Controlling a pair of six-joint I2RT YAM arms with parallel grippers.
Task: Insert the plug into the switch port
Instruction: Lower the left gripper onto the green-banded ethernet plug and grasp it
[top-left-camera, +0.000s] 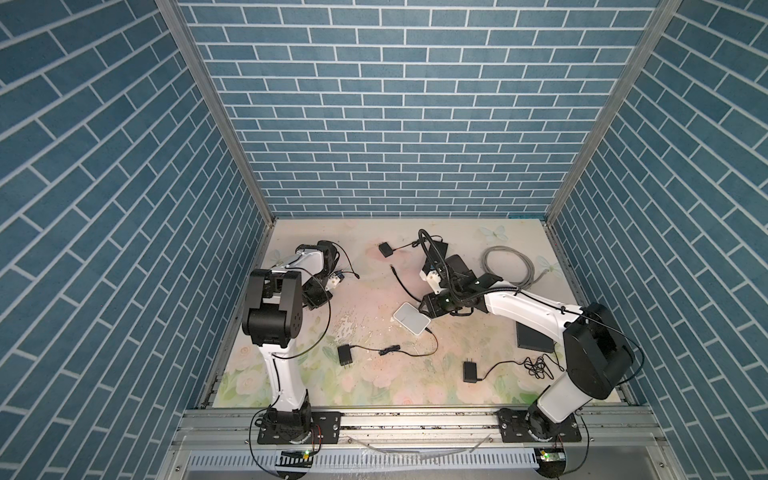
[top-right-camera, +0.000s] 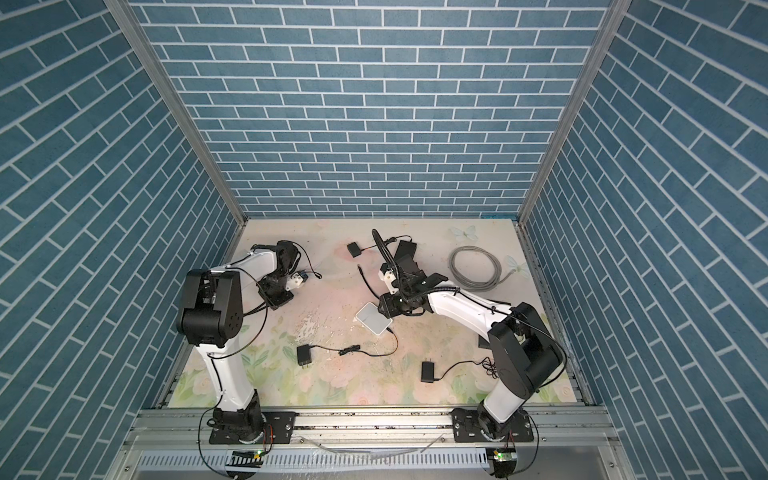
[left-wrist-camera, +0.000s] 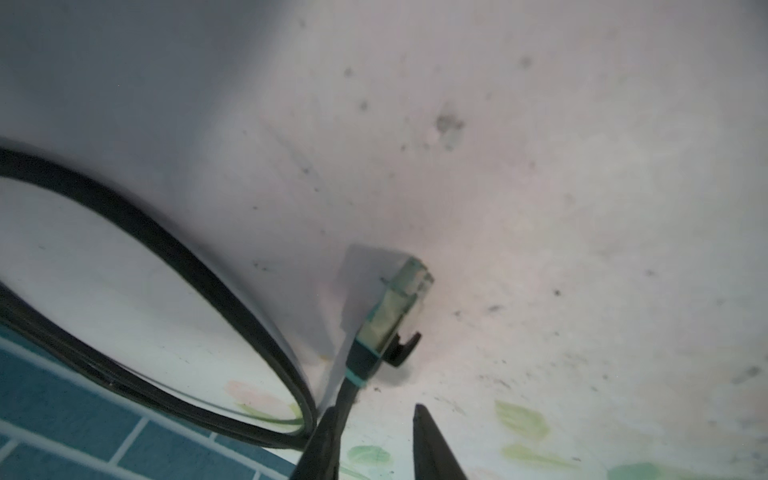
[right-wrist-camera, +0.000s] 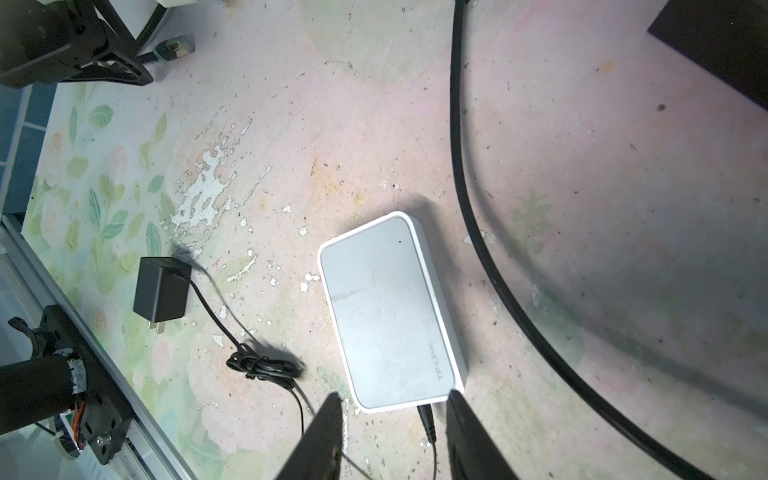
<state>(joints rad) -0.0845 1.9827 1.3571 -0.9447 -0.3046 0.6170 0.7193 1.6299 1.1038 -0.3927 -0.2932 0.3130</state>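
Two arms are reaching over the floral tabletop (top-left-camera: 374, 386), well apart from one another. On the left side of the table, the left gripper (left-wrist-camera: 374, 411) is pointing at the clear RJ45 plug (left-wrist-camera: 390, 307), which is sitting just beyond its fingertips. The plug's teal-banded boot is trailing a black cable (left-wrist-camera: 347, 390) that is running back against one finger. The jaws are standing a little apart, and whether they are pinching that cable cannot be told. The right gripper (right-wrist-camera: 392, 399) is hovering at the white TP-Link switch (right-wrist-camera: 386, 307), which is lying flat mid-table, well away from the plug. Its jaws are gaping: one fingertip is overlapping a corner of the switch, while a strip of table is showing between the other and the casing. The power lead (right-wrist-camera: 426, 417) is entering the switch between them. One black power adapter (right-wrist-camera: 162, 291) is lying near the switch.
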